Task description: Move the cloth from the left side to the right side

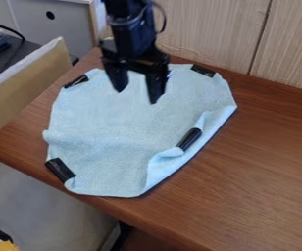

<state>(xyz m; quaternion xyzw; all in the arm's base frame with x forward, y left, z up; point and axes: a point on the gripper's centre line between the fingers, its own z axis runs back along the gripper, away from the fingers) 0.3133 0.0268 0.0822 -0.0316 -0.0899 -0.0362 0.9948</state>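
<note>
Blue cloth [101, 115] on table [265, 171], end effector [137, 96] above, fingers [156, 87] apart

Items by kind and count. Cloth [114, 122], 1. Black strips on the cloth, 4 in all: 1 upper-left strip [76, 81], 1 upper-right strip [203, 70], 1 lower-left strip [60, 169] and 1 lower-right strip [189, 139]. Table [265, 181], 1, under the cloth. Robot arm [129, 34], 1, bearing 1 gripper [137, 92] with 2 fingers [157, 88]. Cable loop [162, 18] beside the arm, 1. Wood-grain wall panels, 2: 1 left panel [209, 29] and 1 right panel [288, 49], with 1 dark seam [260, 37] between them. Round hole [50, 15] at upper left, 1. Yellow object [6, 246] at lower left, 1; its kind cannot be told.
</note>
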